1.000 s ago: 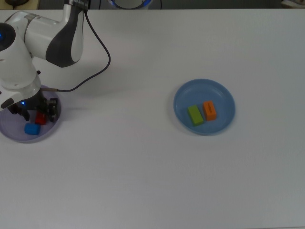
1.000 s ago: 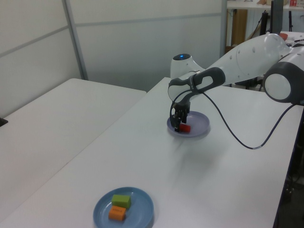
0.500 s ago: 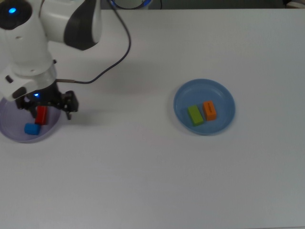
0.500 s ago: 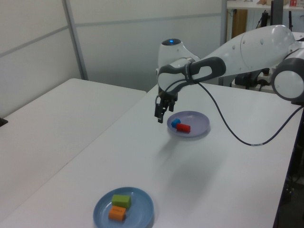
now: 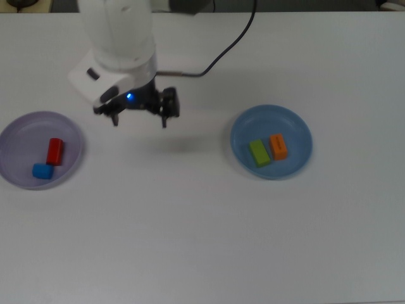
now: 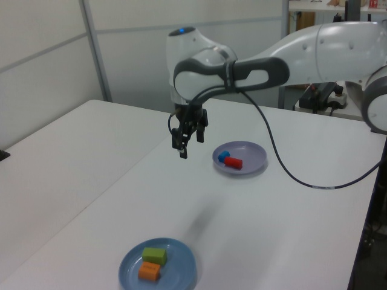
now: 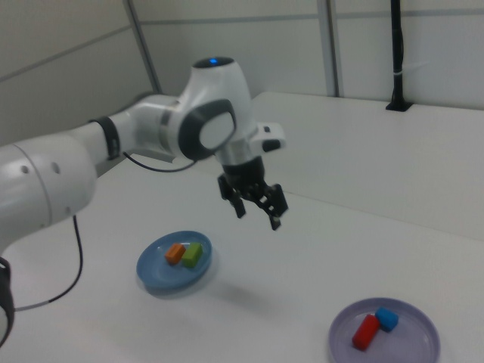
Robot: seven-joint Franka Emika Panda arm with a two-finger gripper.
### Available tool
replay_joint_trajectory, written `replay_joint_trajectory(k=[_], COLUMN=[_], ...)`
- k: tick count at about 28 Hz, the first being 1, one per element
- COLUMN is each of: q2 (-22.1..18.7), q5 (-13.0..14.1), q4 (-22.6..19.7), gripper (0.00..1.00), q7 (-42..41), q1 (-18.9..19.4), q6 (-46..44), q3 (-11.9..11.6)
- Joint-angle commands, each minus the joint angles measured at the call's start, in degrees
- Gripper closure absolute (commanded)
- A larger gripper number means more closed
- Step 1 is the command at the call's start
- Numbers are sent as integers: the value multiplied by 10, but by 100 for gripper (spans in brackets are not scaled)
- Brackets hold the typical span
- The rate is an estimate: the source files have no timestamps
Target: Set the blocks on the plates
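Left view, near to far: blue plate (image 6: 158,269) holds green block (image 6: 155,255) and orange block (image 6: 149,272) side by side. Gripper (image 6: 185,140) hangs above bare table (image 6: 72,157), fingers spread, empty. Farther back, lavender plate (image 6: 240,159) holds red cylinder (image 6: 234,162) touching blue cube (image 6: 223,156).

No lettering, label, brand mark, number or sign can be read anywhere in the three views, neither on the white robot arm, nor on the two round plates, nor on the small coloured blocks, nor on the white tabletop.
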Motion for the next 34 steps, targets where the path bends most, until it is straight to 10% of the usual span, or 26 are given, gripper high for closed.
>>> replay_joint_trajectory(k=[1,34], q2=[-74,-160], q5=[3,-14], q4=[-9,-22], gripper=[0,0], q7=[7,32], q1=[7,1], q6=[-50,-211], q3=[-7,7])
